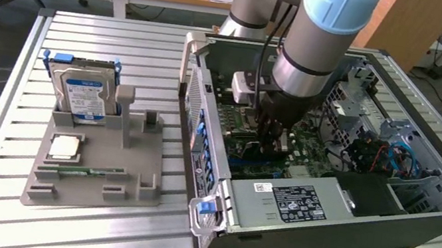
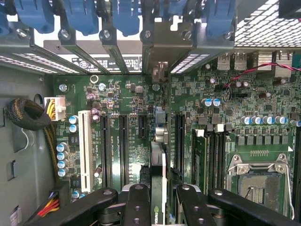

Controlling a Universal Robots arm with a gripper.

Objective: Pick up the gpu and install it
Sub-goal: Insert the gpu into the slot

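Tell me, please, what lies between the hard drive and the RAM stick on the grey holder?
A square silver processor chip, seen in the exterior view.

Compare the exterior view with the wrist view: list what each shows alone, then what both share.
Exterior view alone: the hard drive standing in the grey holder, and the computer case on the slatted table.
Wrist view alone: the empty processor socket and white slot.
Both: the green motherboard and the hand holding the gpu edge-on over it.
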